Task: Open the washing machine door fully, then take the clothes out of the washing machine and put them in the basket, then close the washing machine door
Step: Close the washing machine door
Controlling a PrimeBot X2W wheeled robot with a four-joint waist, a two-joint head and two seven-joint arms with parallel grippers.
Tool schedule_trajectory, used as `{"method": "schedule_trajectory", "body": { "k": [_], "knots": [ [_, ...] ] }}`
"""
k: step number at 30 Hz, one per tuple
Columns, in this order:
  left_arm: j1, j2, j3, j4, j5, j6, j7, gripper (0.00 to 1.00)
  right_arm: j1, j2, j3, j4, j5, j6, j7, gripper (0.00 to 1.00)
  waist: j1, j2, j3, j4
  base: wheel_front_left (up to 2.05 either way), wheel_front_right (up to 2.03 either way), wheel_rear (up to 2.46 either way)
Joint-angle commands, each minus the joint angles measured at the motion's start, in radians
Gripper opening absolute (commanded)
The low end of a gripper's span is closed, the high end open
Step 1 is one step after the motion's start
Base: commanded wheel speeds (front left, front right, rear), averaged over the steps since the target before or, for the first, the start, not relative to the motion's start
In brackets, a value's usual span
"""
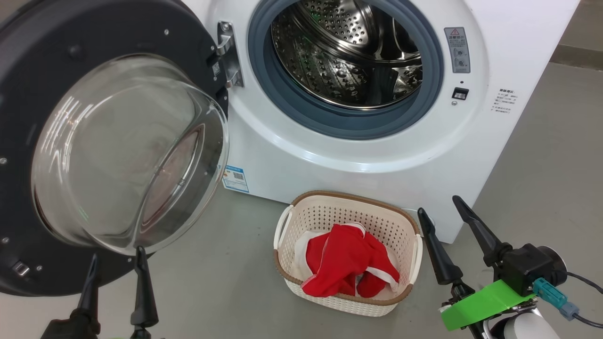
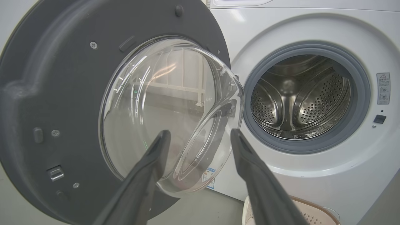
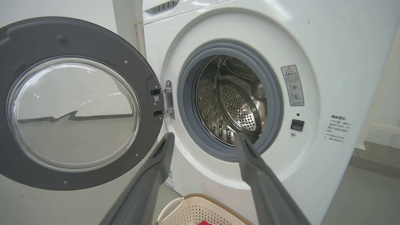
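The washing machine [image 1: 330, 155] stands with its steel drum [image 1: 348, 52] bare of clothes. Its door [image 1: 108, 150] hangs wide open at the left, glass bowl bulging toward me. The red and white clothes [image 1: 346, 263] lie in the cream basket [image 1: 306, 212] on the floor in front of the machine. My left gripper [image 1: 115, 263] is open just below the door's glass, touching nothing. In the left wrist view that gripper [image 2: 200, 137] points at the door [image 2: 62, 93]. My right gripper [image 1: 440, 207] is open to the right of the basket, empty, and in its wrist view the gripper [image 3: 203, 140] faces the drum [image 3: 234, 103].
Grey floor [image 1: 541, 155] stretches to the right of the machine and around the basket. The open door takes up the space at the left. Label stickers [image 1: 457, 49] sit on the machine's white front. The basket's rim [image 3: 200, 200] shows below the right fingers.
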Motion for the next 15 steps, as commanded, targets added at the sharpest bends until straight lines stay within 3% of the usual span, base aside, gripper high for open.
{"method": "schedule_trajectory", "body": {
  "k": [1, 2, 3, 4, 15],
  "knots": [
    [-0.023, 0.015, 0.034, -0.023, -0.003, 0.009, -0.009, 1.0, -0.034, -0.009, 0.024, -0.022, 0.007, 0.005, -0.006, 1.0, 0.0, 0.0, -0.001, -0.002, 0.0, 0.0, 0.0],
    [-0.022, 0.015, 0.033, -0.021, -0.003, 0.007, -0.009, 0.76, -0.033, -0.009, 0.025, -0.021, 0.007, 0.005, -0.006, 1.0, 0.0, 0.0, -0.002, -0.004, 0.0, 0.0, 0.0],
    [-0.022, 0.016, 0.033, -0.018, -0.003, 0.007, -0.009, 0.3, -0.033, -0.009, 0.026, -0.021, 0.007, 0.005, -0.006, 1.0, 0.0, 0.0, -0.003, -0.005, 0.0, 0.0, 0.0],
    [-0.022, 0.017, 0.033, -0.016, -0.002, 0.008, -0.009, 0.0, -0.033, -0.009, 0.026, -0.021, 0.007, 0.005, -0.006, 1.0, 0.0, 0.0, -0.003, -0.007, 0.0, 0.0, 0.0],
    [-0.112, 0.053, 0.076, -0.099, 0.005, 0.038, -0.009, 0.0, -0.031, -0.012, 0.027, -0.013, 0.008, 0.005, -0.006, 1.0, 0.0, 0.0, -0.005, -0.019, 0.0, 0.0, 0.0]
  ]
}}
